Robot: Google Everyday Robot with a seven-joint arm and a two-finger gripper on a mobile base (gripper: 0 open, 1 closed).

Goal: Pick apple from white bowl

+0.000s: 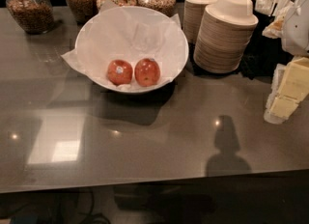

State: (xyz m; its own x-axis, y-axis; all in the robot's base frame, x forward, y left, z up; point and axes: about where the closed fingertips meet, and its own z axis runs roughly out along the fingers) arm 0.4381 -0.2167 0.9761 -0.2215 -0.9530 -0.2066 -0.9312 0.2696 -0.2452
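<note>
The white bowl [96, 35], wide and lined with crinkled white paper, stands at the back middle of the grey counter. Two apples lie side by side at its near side. The apple [147, 72] is the right one, slightly taller, red-orange, with a tiny bluish sticker on top. The smaller red apple [119, 72] with a pale sticker lies just to its left. My gripper [286, 92] is at the right edge of the view, with a white arm above it and yellowish fingers. It is well to the right of the bowl and holds nothing that I can see.
Two stacks of beige disposable bowls [225, 32] stand right of the white bowl, between it and the gripper. Several glass jars of nuts [31, 8] line the back edge. The counter's front edge [145, 182] runs across the bottom.
</note>
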